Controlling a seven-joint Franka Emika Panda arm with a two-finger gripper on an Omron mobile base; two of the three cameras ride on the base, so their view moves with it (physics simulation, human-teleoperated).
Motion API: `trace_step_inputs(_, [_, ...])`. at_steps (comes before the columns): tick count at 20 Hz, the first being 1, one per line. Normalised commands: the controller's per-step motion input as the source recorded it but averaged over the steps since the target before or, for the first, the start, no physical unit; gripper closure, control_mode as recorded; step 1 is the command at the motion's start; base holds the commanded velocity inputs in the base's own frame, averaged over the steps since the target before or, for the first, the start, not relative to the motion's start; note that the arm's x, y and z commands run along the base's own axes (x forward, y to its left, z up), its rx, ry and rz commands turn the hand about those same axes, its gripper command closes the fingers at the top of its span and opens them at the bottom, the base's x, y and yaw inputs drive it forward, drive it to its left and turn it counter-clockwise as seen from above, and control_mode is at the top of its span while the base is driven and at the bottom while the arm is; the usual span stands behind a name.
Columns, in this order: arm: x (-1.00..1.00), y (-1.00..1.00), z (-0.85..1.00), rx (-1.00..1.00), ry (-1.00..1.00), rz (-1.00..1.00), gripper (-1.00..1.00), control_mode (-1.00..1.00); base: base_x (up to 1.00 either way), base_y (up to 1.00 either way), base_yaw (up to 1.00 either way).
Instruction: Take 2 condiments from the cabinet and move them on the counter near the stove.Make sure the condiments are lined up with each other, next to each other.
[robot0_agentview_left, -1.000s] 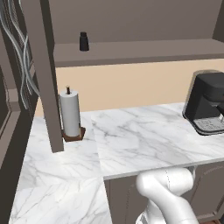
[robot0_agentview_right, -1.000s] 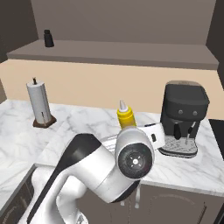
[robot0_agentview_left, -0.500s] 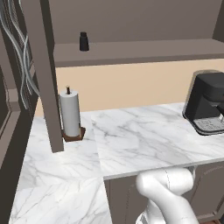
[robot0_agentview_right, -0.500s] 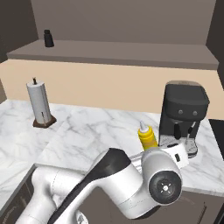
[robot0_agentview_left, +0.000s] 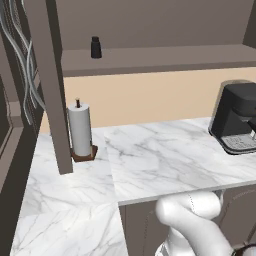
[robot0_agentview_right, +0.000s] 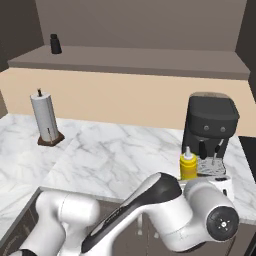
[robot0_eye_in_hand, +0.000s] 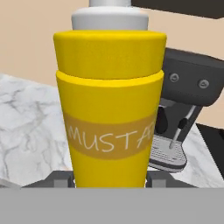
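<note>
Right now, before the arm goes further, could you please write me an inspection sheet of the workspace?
Surface: white marble counter with grey veins, in flat slabs.
Job's things: yellow mustard bottle upright between the pincer fingers, in front of the coffee machine; black bottle upright on the cabinet shelf.
Clutter: paper-towel roll on a brown stand beside the cabinet side panel; the coffee machine at the right of the counter.
Grippers: pincer shut on the mustard bottle.
Cables: grey lines behind the window at far left; whether they are cables, cannot tell.
Surroundings: beige wall under the shelf.
</note>
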Motion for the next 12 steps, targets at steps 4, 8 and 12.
trace_step_inputs(4, [0.39, -0.47, -0.35, 0.08, 0.05, 0.00, 1.00, -1.00, 0.00, 0.00, 0.00])
trace_step_inputs(8, [0.50, -0.29, -0.37, 0.00, 0.07, 0.00, 1.00, -1.00, 0.00, 0.00, 0.00])
trace_step_inputs(12, [0.39, -0.23, -0.38, 0.00, 0.04, 0.00, 1.00, -1.00, 0.00, 0.00, 0.00])
